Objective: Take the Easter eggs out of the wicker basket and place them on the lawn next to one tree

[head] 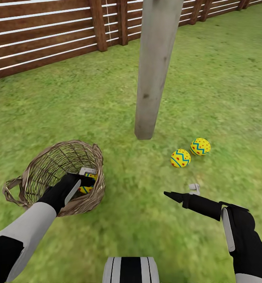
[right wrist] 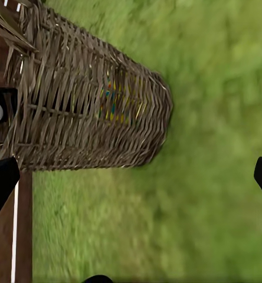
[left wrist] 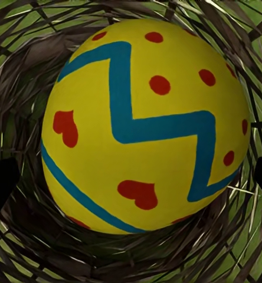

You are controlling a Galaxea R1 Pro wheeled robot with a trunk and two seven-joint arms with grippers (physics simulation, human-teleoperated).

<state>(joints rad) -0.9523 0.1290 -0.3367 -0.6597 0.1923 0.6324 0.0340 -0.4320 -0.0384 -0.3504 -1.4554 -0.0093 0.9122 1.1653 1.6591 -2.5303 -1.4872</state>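
Two yellow Easter eggs with red dots and blue zigzags lie on the lawn just right of the pale tree trunk. The third egg rests at the bottom of the wicker basket; it also shows through the weave of the basket. My left gripper reaches down inside the basket, open, with a black fingertip on either side of the egg and small gaps to it. My right gripper hovers open over bare grass, short of the two eggs.
A brown slat fence runs along the back left. Grass spreads to the right and behind the trunk. My base shows at the bottom edge, between the basket and the right arm.
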